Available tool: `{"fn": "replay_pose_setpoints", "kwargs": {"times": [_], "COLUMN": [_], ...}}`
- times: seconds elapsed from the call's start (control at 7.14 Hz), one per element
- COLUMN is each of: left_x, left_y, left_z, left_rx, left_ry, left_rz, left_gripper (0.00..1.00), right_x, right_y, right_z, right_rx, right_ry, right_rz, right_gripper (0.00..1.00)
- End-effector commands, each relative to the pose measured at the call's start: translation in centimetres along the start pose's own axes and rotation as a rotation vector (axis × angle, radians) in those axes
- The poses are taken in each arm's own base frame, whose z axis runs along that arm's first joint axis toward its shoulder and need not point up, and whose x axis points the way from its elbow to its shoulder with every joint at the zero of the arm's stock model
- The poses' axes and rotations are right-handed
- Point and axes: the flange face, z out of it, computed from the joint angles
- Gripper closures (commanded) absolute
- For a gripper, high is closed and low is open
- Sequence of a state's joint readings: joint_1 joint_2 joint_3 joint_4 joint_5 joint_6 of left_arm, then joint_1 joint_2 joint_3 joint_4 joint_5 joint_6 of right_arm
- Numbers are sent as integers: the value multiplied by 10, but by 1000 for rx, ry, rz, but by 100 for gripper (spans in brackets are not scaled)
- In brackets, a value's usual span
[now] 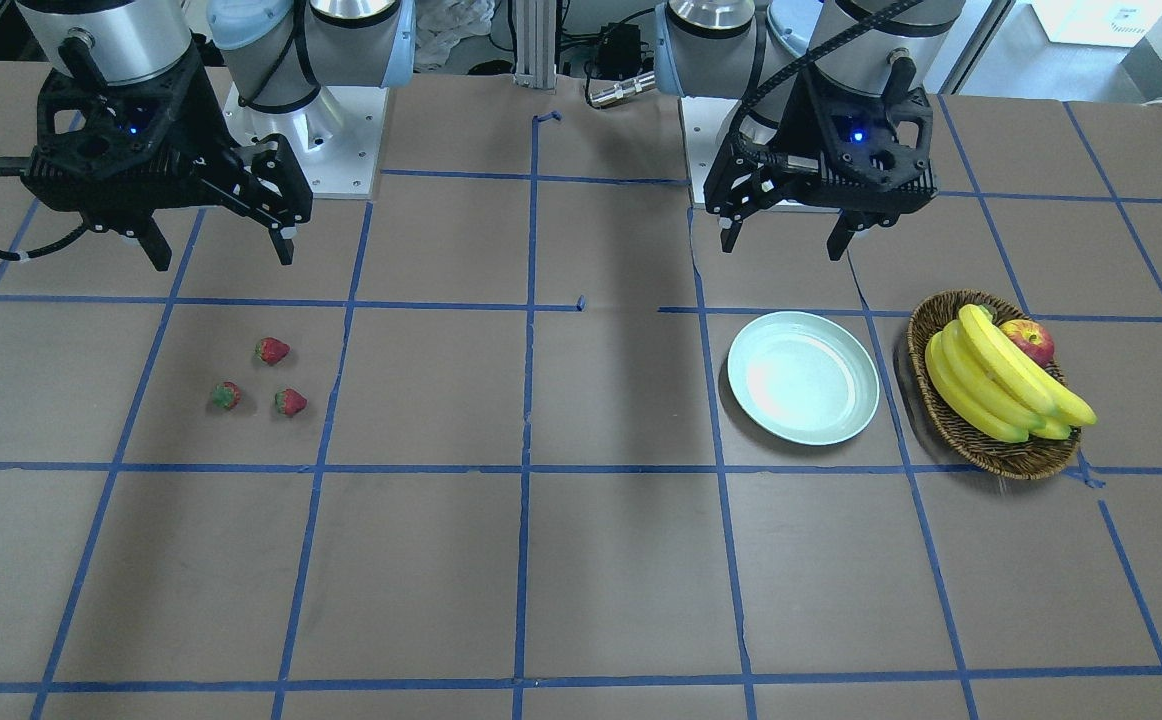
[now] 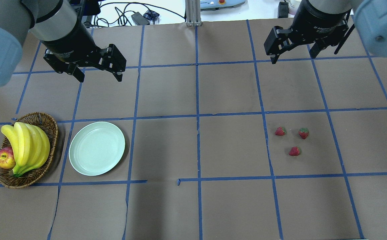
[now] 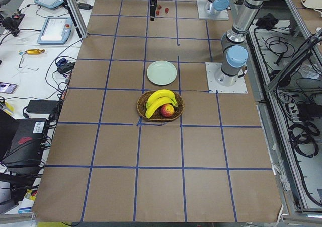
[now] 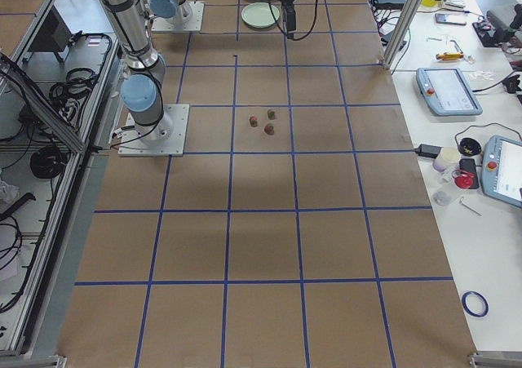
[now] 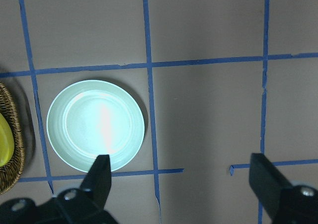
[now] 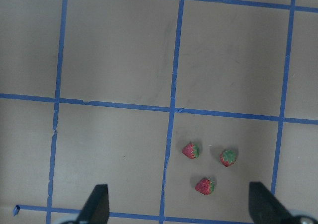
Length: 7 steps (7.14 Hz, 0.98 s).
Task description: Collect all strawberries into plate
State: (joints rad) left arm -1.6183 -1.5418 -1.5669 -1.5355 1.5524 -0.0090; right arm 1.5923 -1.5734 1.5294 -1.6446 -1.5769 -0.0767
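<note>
Hovering above the tabletop [image 2: 230, 90], left tool [image 2: 99, 77] and right tool [image 2: 293, 57] are both released, fingers spread. Three strawberries [image 2: 280, 131] lie clustered, well apart from the plate [image 2: 97, 148].

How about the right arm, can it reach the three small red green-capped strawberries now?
Probably yes: the open right gripper hangs over its own side, and the strawberries lie on bare table nearby, nothing between.

The left wrist view's edge cuts off the wicker basket [image 5: 15, 144] (only a sliver of its bananas [image 5: 4, 144] shows), overhead the bananas half hide the apple [image 2: 4, 158], and from the right end the strawberries [image 4: 268, 129] are mere specks.
</note>
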Motion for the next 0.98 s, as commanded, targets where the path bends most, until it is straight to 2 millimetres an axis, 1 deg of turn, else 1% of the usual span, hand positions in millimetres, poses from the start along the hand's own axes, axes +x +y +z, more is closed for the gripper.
{"fn": "replay_pose_setpoints", "kwargs": {"times": [0.0, 0.7, 0.84], "left_x": [0, 0, -3], "left_y": [-1, -1, -7], "left_z": [2, 3, 12], "left_rx": [-4, -7, -23], "left_ry": [0, 0, -28], "left_rz": [0, 0, 0], "left_gripper": [0, 0, 0], "right_x": [-1, 0, -1], "right_y": [0, 1, 7], "right_z": [1, 2, 3], "right_rx": [-1, -12, -65], "right_ry": [0, 1, -7], "right_rz": [-3, 0, -2], "right_gripper": [0, 0, 0]}}
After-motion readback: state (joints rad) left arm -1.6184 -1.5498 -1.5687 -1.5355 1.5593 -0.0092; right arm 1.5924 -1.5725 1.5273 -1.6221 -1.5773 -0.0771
